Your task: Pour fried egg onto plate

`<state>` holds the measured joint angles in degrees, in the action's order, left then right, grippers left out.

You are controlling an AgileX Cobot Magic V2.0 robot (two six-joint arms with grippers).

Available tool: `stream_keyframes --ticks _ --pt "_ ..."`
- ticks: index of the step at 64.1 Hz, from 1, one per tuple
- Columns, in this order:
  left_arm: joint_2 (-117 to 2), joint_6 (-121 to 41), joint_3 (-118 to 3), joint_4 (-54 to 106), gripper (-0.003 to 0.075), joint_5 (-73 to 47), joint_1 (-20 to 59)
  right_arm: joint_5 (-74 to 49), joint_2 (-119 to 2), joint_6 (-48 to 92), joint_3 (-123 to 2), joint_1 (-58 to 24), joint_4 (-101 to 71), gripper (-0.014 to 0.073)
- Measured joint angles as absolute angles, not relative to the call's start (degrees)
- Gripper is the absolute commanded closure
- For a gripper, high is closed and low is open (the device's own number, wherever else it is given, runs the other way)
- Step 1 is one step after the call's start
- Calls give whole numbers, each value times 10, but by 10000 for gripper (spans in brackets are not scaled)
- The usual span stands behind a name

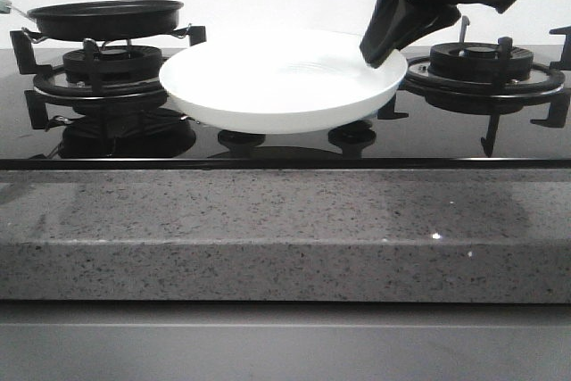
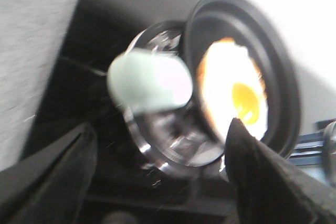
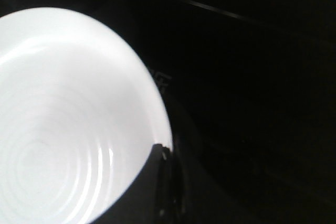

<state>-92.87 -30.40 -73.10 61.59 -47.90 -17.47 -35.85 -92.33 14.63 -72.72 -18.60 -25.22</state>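
Observation:
The white plate (image 1: 277,78) hangs level just above the black glass cooktop, between the two burners. My right gripper (image 1: 384,42) is shut on its right rim; in the right wrist view a dark finger (image 3: 152,182) lies over the plate's (image 3: 63,129) edge. The black frying pan (image 1: 105,17) sits on the left burner. The fried egg (image 2: 231,98), white with a yellow yolk, lies in the pan (image 2: 278,77); the front view hides it. My left gripper (image 2: 160,124) is open, short of the pan's pale green handle end (image 2: 149,80). It is outside the front view.
The left burner grate (image 1: 98,69) and the right burner grate (image 1: 482,64) flank the plate. Two knobs (image 1: 241,140) sit under the plate. A grey speckled stone counter edge (image 1: 285,220) runs along the front.

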Motion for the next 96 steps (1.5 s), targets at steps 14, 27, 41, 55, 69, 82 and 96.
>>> stream_keyframes --ticks 14,27,41,55,69,82,96 --pt "-992 -324 -756 716 227 -505 -175 -359 -923 146 -727 -186 -252 662" --pt "-1029 -328 -775 757 230 -524 -175 -358 -923 146 -727 -186 -252 662" --pt "-1045 -328 -777 783 411 -545 -175 -358 -923 146 -727 -186 -253 662" --pt "-1047 -328 -778 789 624 -546 -175 -358 -923 146 -727 -186 -253 662" --pt "-1047 -328 -778 804 741 -555 -175 -358 -923 146 -727 -186 -253 662" --pt "-1047 -329 -782 807 741 -570 -175 -358 -923 146 -727 -186 -253 662" --pt "-1046 -347 -782 829 741 -611 -177 -357 -923 146 -727 -186 -253 662"
